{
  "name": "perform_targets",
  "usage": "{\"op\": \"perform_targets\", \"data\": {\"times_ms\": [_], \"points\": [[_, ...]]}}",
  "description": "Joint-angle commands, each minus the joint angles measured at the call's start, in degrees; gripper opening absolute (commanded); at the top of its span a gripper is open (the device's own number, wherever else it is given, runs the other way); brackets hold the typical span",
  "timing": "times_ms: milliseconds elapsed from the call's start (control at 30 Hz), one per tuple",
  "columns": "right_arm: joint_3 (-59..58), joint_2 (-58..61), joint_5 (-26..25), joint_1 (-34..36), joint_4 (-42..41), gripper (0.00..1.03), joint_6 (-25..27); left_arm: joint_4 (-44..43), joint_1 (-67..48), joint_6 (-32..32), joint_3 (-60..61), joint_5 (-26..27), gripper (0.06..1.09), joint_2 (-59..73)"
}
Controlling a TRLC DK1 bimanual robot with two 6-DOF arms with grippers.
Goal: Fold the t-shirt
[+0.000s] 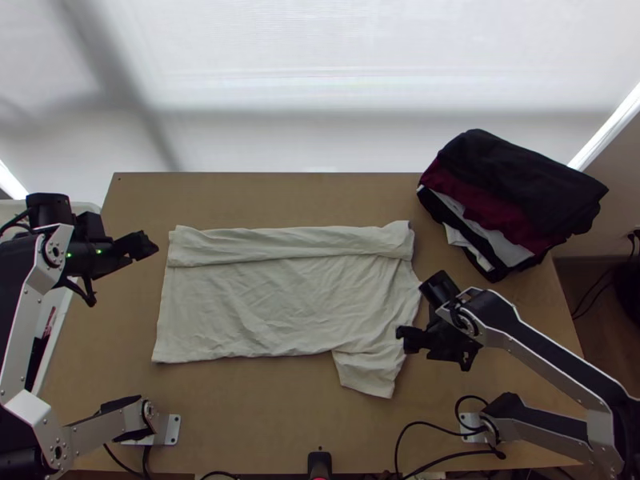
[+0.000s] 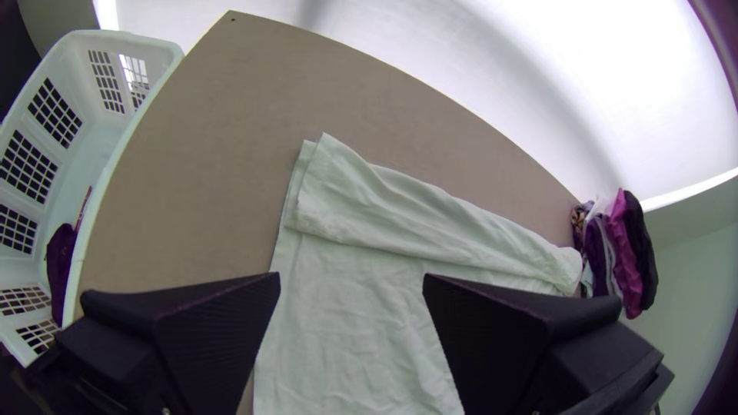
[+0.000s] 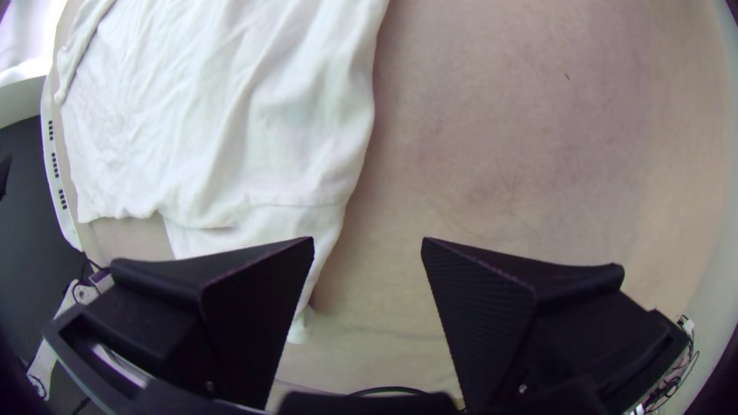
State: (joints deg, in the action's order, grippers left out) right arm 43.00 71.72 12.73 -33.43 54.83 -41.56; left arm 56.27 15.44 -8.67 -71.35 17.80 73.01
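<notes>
Your t-shirt point(image 1: 280, 308) lay across the middle of the table point(image 1: 240, 416), its far side turned over in a long strip point(image 1: 288, 244), a sleeve point(image 1: 368, 373) jutting from the near side at the right; it looked light, soft and limp, not fragile, likely to crease or drag its layers if pulled by one ply. Your best holds seemed to be the near hem's left corner and the near edge beside the sleeve, pinched through both layers; your left gripper point(image 2: 352, 280) stood open and empty, off the shirt's left end; your right gripper point(image 3: 367, 246) was open and empty too, by the sleeve. Past the table's left edge you had a white basket point(image 2: 77, 58) with grid-like openings; a dark purple cloth point(image 2: 60, 265) lay inside.
</notes>
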Motion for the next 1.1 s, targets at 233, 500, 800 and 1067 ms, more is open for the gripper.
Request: {"op": "perform_targets", "data": {"times_ms": [233, 500, 800, 1067], "points": [[-0.1, 6.6, 1.2, -2.1, -5.1, 0.47, 0.6, 2.6, 0.4, 2.4, 1.2, -0.5, 0.96, -1.6], [1.5, 8.2, 1.3, -4.0, -6.3, 0.46, 0.5, 11.7, 0.8, 21.4, 4.9, -5.1, 0.96, -0.2], [2.3, 7.3, 1.2, -4.2, -7.5, 0.03, 1.9, 13.7, 5.2, 34.6, 6.4, -6.7, 0.96, -0.7], [2.5, 6.9, 1.2, -3.3, -7.5, 0.03, 1.9, 23.4, 5.9, 43.5, 7.4, -8.5, 0.96, -0.2]]}}
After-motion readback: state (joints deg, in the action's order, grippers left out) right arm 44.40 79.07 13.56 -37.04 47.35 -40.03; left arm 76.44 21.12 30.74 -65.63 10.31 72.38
